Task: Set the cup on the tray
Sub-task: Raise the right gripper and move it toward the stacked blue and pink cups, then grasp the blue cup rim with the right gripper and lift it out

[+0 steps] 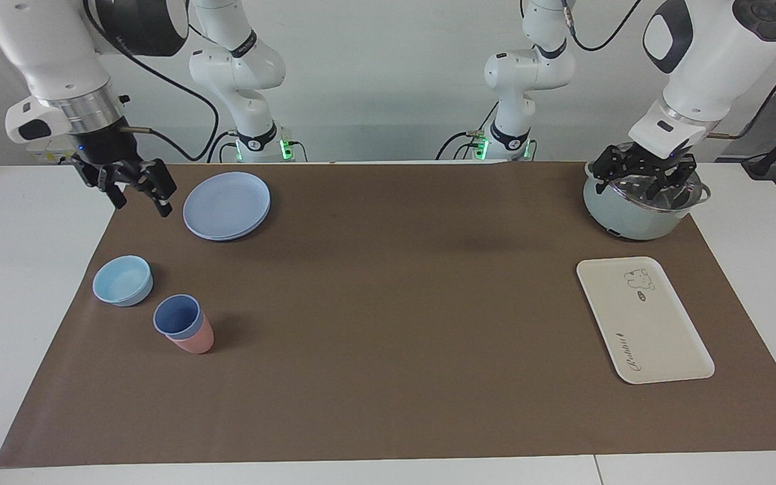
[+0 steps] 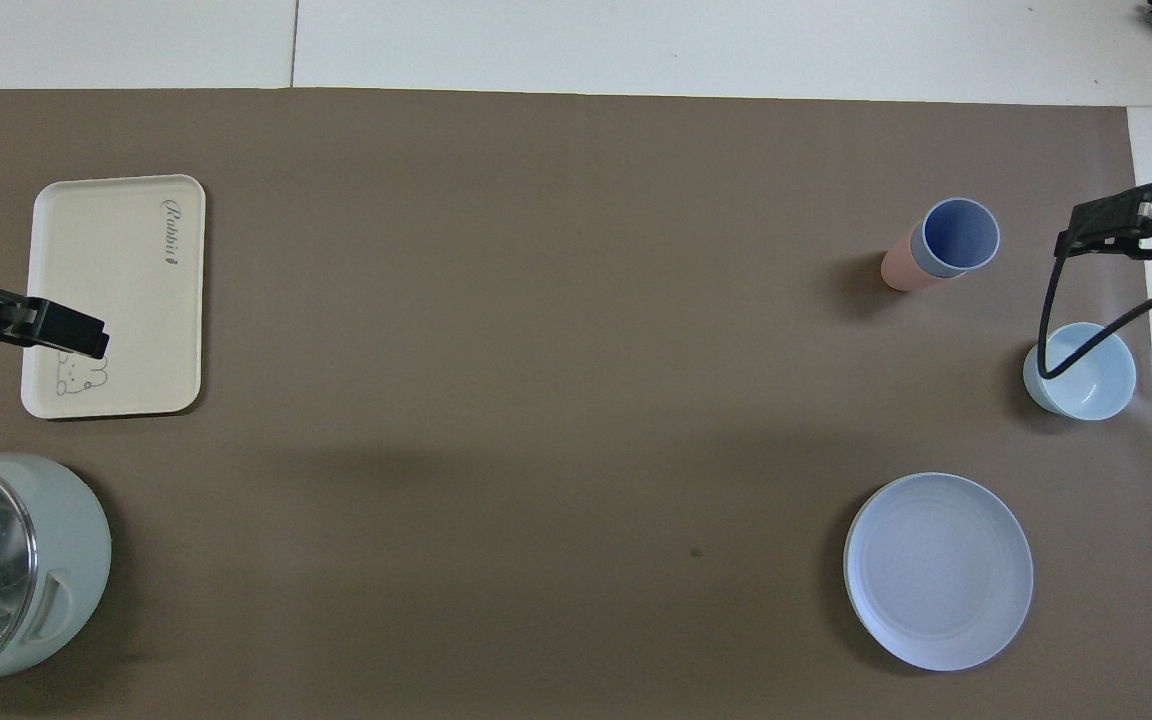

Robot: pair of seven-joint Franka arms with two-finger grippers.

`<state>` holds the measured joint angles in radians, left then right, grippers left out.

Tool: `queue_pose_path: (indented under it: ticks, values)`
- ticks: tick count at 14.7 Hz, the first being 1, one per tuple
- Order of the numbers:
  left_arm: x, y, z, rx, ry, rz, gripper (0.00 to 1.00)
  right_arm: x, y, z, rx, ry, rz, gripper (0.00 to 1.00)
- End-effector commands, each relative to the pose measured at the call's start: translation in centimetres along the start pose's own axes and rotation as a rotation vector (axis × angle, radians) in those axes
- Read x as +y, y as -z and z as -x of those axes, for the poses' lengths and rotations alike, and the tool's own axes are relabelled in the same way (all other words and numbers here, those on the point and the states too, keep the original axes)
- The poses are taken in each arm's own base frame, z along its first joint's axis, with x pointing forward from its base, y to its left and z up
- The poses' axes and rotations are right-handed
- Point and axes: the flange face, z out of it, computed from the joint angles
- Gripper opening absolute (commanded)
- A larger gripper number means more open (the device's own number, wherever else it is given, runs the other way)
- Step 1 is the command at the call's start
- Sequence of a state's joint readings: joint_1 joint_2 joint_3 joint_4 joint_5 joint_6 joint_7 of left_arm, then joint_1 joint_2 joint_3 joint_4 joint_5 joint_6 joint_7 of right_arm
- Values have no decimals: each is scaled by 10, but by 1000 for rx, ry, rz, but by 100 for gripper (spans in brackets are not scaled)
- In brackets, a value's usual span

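Right claw open, aloft | left claw open over tray | brown mat

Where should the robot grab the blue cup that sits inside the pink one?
Probably the blue cup's rim, from above, one finger inside. It stands upright and open, nested in the pink cup, so only its top band shows. The right gripper hangs closest.

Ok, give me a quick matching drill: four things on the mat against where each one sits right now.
Things:
1. cup
2. tray
3. bowl
4. plate

Places:
A. nearest the robots at the right arm's end
B. nested in the pink tumbler
C. left arm's end, nothing on it
D. beside the stacked tumblers, nearer the robots

Pairs: 1-B, 2-C, 3-D, 4-A
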<state>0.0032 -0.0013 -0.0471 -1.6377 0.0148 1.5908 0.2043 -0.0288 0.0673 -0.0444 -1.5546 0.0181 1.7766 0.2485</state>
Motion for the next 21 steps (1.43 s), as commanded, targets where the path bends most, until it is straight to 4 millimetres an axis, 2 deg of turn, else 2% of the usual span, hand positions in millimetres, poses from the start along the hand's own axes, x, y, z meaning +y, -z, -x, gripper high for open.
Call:
queue_pose_path:
  ticks: [1, 4, 7, 12, 16, 21]
  values:
    - [5, 3, 9, 9, 6, -15, 100, 12, -29, -53, 3, -134, -4, 92]
    - [4, 3, 8, 12, 7, -15, 100, 25, -67, -100, 7, -360, -12, 92]
    - [4, 3, 8, 12, 7, -15, 100, 47, -102, -125, -11, -617, -112, 92]
    - [4, 3, 7, 19, 9, -15, 100, 79, -177, -140, -128, -806, -163, 92]
    - [4, 3, 8, 17, 9, -16, 100, 92, -242, -143, -239, -887, -200, 93]
    - [4, 3, 8, 15, 7, -16, 100, 86, -274, -134, -351, -1048, -205, 94]
